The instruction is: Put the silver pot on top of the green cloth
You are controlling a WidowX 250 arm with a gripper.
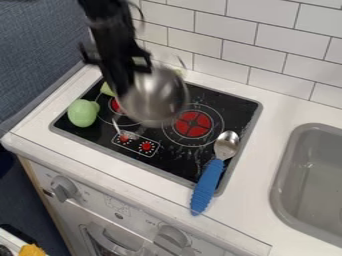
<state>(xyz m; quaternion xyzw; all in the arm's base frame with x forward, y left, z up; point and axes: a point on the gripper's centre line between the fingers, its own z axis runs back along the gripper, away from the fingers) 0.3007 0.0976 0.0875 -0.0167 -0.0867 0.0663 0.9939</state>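
The black gripper hangs over the back left of the stove, shut on the rim of the silver pot. The pot looks lifted and tilted, its rounded metal body over the area between the left and right burners. A pale green patch, which looks like part of the green cloth, shows on the stove just left of the gripper; the rest of it is hidden behind the gripper and pot.
A light green rounded object sits at the stove's left edge. A spoon with a blue handle lies across the stove's right front edge. The grey sink is at the right, and a tiled wall stands behind.
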